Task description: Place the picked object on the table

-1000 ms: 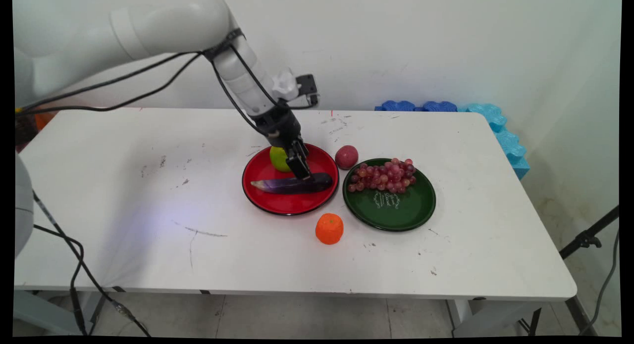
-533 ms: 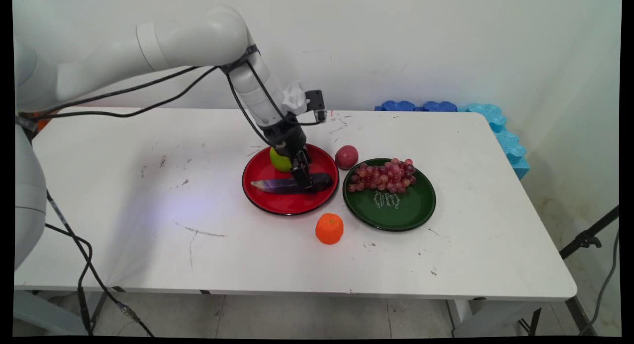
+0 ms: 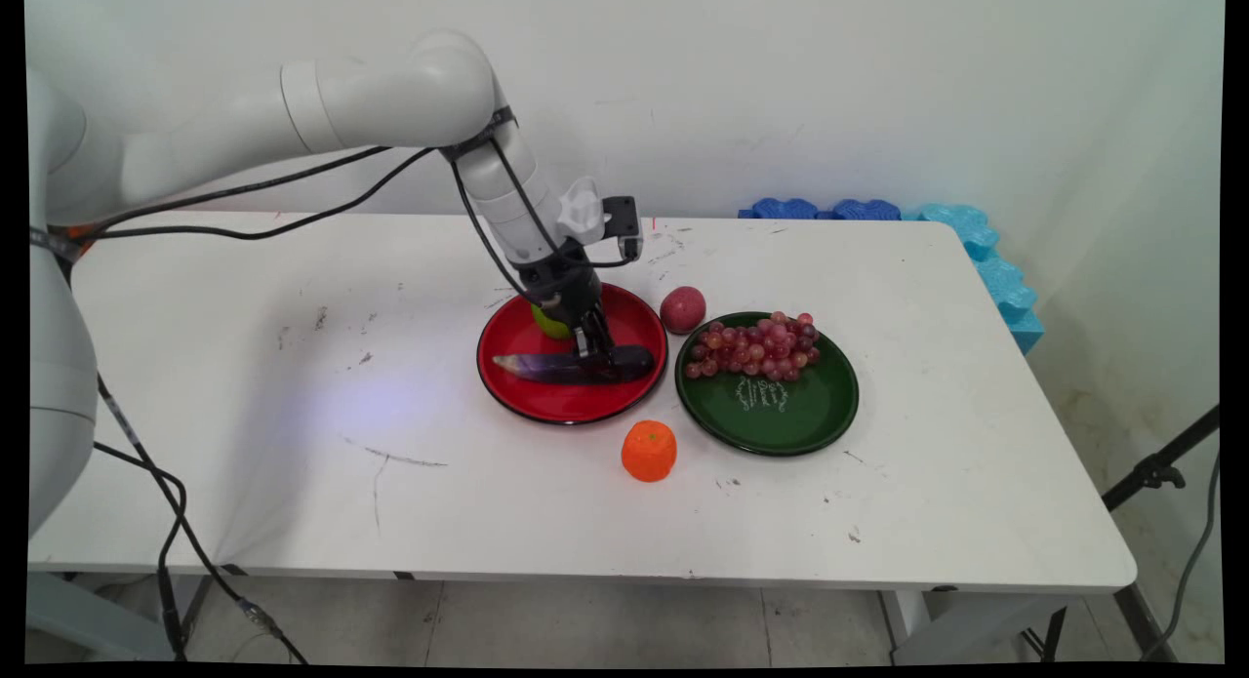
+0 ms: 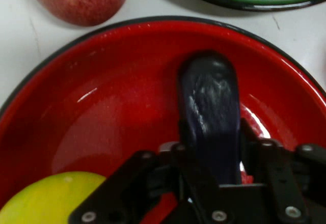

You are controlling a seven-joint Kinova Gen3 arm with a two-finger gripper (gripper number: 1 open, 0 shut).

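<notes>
Your hand view shows the gripper fingers closed against both sides of the eggplant on the red plate, having lowered since the earlier main view

The red plate under the gripper looks glossy, like glazed enamel with a black rim. Between the fingers, the dark purple eggplant has smooth, shiny skin. The gripper's black linkage looks matt plastic with small metal screws.

White arm reaches in from upper left — its black gripper angled down, 2 fingers drawn close.
</notes>
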